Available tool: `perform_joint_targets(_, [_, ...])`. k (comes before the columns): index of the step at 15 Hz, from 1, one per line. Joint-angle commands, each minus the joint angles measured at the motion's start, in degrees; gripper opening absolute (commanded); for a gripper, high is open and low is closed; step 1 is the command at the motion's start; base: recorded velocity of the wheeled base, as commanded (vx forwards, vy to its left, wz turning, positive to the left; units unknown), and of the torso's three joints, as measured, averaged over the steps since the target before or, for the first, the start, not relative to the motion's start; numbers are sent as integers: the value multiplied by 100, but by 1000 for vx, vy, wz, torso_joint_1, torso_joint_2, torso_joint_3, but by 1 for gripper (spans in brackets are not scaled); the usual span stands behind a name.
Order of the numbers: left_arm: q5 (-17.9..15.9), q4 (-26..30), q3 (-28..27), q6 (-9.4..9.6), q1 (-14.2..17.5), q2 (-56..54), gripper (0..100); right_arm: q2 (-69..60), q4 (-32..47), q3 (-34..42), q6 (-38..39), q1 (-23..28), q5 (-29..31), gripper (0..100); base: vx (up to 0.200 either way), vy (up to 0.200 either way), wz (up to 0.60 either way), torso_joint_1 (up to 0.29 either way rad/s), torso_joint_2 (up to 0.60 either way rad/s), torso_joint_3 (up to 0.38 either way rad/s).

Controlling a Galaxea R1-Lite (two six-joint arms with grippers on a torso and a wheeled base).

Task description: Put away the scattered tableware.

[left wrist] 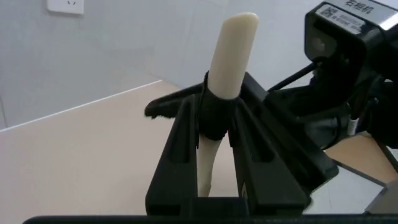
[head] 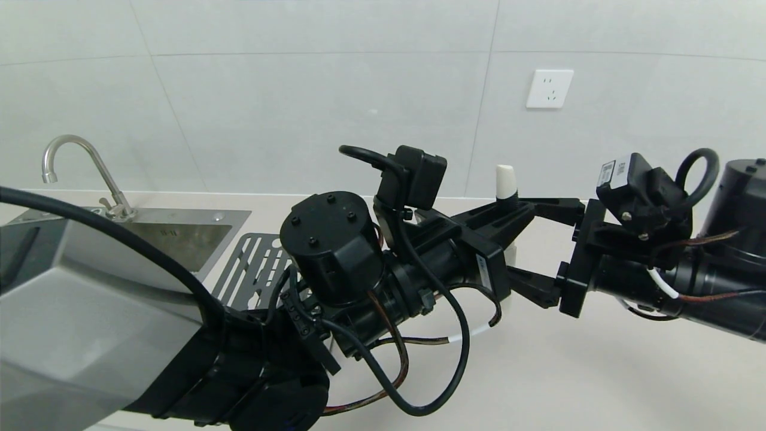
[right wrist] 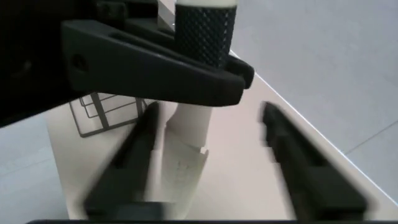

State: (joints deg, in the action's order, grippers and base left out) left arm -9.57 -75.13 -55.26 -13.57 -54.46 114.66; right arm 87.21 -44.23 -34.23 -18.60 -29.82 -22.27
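One white utensil [left wrist: 231, 53] stands clamped between left jaws

A utensil [head: 504, 179] stands upright between the left fingers [head: 497, 218]. The right fingers [head: 556, 211] flank it, and a sink [head: 179, 236] and rack [head: 251, 263] lie farther left.

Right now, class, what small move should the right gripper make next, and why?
Probably back the right gripper away from the cream-handled utensil. Its fingers stand open either side of the utensil's lower part, while the left gripper is clamped on it higher up, holding it upright.
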Motion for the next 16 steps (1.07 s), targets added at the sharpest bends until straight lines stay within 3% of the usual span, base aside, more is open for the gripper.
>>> perform_joint_targets(1, [25,-2,6,3,31,-41,0,-248,-16,338,-12,125,-5,100,0,0,0,0,0,0])
perform_joint_targets(4, [87,16,6,21,75,-49,0,-960,-7,1164,-21,354,-5,100,0,0,0,0,0,0])
perform_joint_targets(7, [368,25,50,38,225,-76,0,-1945,-68,1727,-47,846,12,100,0,0,0,0,0,0])
perform_joint_targets(10, [368,78,103,258,374,-331,0,-3184,-200,2201,-38,1426,30,100,0,0,0,0,0,0])
perform_joint_targets(11, [368,104,288,390,418,-647,0,-4204,-121,2483,-3,1918,30,100,0,0,0,0,0,0])
perform_joint_targets(14, [368,350,947,504,427,-1438,0,-5970,775,2658,94,2578,171,100,0,0,0,0,0,0])
perform_joint_targets(16, [368,359,1105,513,515,-1728,0,-6744,1452,2843,261,2727,258,100,0,0,0,0,0,0])
